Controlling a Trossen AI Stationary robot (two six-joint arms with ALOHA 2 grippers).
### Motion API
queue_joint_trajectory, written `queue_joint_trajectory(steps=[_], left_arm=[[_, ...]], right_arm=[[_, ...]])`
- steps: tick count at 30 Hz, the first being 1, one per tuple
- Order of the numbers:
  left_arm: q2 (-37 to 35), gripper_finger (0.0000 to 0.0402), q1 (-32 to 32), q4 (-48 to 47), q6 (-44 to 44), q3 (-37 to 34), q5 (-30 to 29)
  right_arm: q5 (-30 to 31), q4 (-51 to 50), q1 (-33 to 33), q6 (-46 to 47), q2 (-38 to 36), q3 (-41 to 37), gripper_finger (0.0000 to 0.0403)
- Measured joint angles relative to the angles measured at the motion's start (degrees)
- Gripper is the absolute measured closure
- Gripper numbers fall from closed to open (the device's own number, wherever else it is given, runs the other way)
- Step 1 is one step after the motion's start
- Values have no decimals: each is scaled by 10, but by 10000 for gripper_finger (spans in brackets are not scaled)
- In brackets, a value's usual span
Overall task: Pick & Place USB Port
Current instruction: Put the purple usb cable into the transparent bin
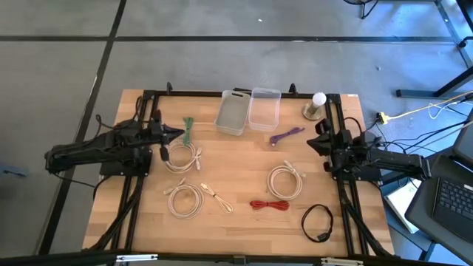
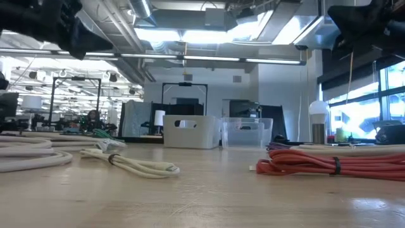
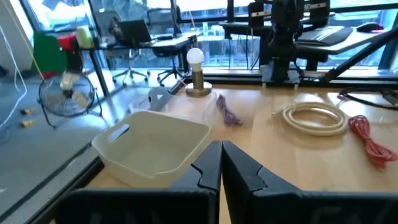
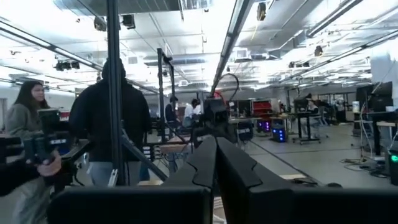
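Note:
Several coiled cables lie flat on the wooden table (image 1: pixel 244 159): a green one (image 1: pixel 188 129), white coils (image 1: pixel 183 157) (image 1: pixel 185 199) (image 1: pixel 285 181), a short white cable (image 1: pixel 216 197), a purple one (image 1: pixel 287 135), a red one (image 1: pixel 270 205) and a black one (image 1: pixel 318 223). My left gripper (image 1: pixel 177 134) (image 3: pixel 221 155) hovers shut at the table's left, next to the green cable, pointing toward the right side. My right gripper (image 1: pixel 313 142) (image 4: pixel 216 149) hovers shut at the table's right, tipped upward, near the purple cable. Neither holds anything.
A white bin (image 1: pixel 233 113) (image 3: pixel 152 146) and a clear bin (image 1: pixel 264 108) stand side by side at the far edge. A bulb on a round base (image 1: pixel 316 106) (image 3: pixel 196 71) stands at the far right. People stand in the room beyond the table (image 4: pixel 112 124).

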Motion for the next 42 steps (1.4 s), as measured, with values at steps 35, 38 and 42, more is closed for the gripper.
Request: queue_joint_trajectory(steps=[35,38,42], left_arm=[[433,398,54,-403,21,739,-47],[488,400,54,-517,31,828,-64],[524,399,62,-626,43,863,-73]], right_arm=[[138,-681,0,-109,524,829,393],[204,-859,0,-117,612,925,394],[224,-948,-3,-123,688,965,394]])
